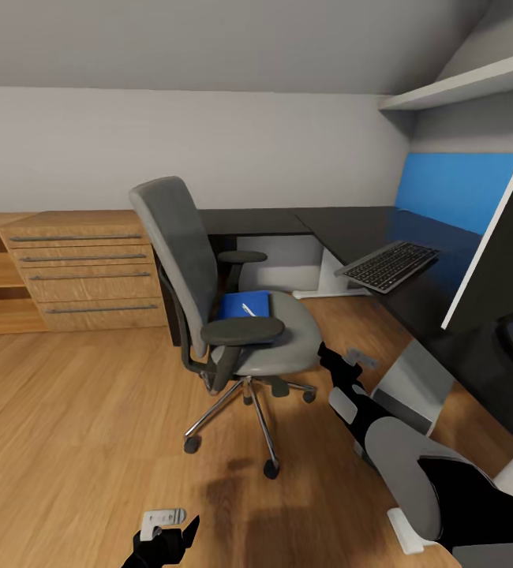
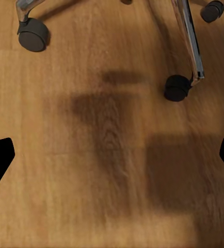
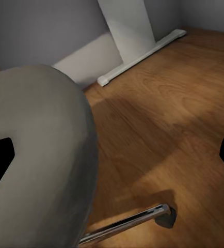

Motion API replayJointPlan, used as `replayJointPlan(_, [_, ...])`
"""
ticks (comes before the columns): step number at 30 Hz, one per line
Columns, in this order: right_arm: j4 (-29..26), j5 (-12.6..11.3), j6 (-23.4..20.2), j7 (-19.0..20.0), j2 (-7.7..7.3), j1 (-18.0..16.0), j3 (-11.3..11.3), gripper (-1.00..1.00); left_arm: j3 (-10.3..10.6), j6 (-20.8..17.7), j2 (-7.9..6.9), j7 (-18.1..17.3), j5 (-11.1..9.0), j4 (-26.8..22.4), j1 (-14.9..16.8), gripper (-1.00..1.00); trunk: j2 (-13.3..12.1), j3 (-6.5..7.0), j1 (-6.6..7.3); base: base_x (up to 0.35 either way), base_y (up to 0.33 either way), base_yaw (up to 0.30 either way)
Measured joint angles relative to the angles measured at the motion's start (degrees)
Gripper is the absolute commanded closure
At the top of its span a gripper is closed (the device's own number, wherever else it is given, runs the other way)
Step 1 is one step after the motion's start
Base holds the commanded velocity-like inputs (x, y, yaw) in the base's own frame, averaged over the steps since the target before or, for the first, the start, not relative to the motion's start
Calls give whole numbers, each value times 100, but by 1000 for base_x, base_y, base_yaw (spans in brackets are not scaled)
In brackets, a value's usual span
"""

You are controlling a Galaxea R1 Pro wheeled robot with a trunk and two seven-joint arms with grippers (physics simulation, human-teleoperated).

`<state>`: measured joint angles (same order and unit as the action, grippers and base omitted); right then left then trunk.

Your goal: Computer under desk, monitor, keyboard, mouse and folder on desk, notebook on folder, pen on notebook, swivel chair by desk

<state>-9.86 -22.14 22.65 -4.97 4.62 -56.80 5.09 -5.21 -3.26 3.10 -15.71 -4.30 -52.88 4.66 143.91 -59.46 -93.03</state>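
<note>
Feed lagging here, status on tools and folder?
Both tools open, empty: left tool low over floor, right tool by chair seat edge. Folder on seat, pen atop. Near armrest partly blocks reach.

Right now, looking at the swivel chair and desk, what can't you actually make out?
- Head view: the blue folder on the swivel chair is partly hidden by the armrest; the white thing on it is too small to tell.
- Head view: the monitor is cut by the right edge.
- Head view: the left gripper is cut by the bottom edge.

Black arms, grey-white shells
</note>
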Motion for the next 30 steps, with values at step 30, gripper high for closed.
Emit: replayJointPlan(30, [0,-48,-55,8,-44,3,17,-100,-5,0,0,0,-1,0,0,-100,0,0,0,96,0,0])
